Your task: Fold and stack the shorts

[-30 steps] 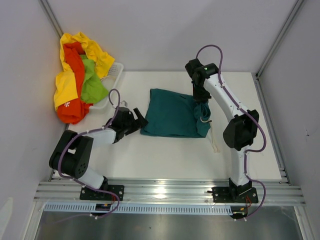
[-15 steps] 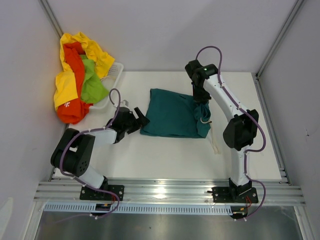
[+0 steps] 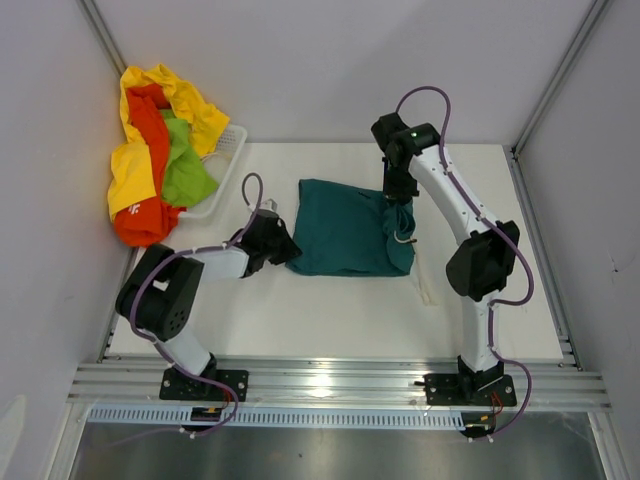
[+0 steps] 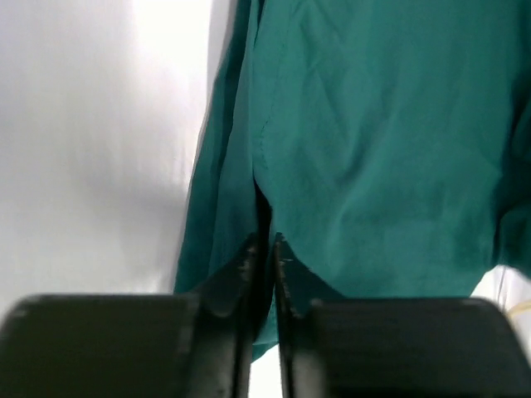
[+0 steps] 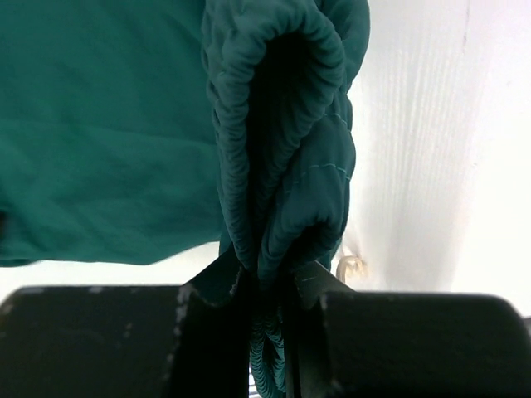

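Teal shorts [image 3: 345, 240] lie flat mid-table in the top view; the other shorts [image 3: 160, 150] are heaped over the basket [image 3: 234, 140]. Left wrist: my left gripper [image 4: 264, 249] is pinched narrow on the leg hem. Right wrist: my right gripper [image 5: 265, 269] clamps the bunched waistband. First fold in hand, I judge; next move needs both ends lifted together.

A white basket [image 3: 235, 138], seemingly slotted, sits at the table's [image 3: 330, 315] far-left corner.

L arm [image 3: 215, 265] low, fwd, jaws pinched, R arm [image 3: 455, 205] arched, jaws clamped
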Motion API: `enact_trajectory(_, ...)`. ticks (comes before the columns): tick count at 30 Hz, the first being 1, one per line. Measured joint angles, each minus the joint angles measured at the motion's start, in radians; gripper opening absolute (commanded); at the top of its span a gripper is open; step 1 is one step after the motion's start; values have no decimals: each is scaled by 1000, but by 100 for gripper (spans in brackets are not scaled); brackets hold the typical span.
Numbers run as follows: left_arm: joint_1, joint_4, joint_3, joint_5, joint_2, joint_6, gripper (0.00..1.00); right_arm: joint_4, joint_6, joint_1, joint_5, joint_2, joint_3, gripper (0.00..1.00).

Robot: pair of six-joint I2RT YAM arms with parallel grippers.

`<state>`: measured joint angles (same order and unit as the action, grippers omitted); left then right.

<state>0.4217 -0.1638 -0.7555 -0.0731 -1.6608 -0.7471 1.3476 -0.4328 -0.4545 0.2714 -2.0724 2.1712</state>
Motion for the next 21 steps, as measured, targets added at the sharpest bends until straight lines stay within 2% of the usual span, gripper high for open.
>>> enact_trajectory(1, 12, 10, 0, 3, 0, -1, 7, 2, -8, 0, -9, 0, 19, 0)
enact_trajectory(11, 163, 58, 7, 45, 0, -11, 7, 6, -29, -1, -56, 0, 124, 0)
enact_trajectory(21, 178, 52, 37, 46, 21, -25, 8, 7, -28, -90, -94, -5, 141, 0)
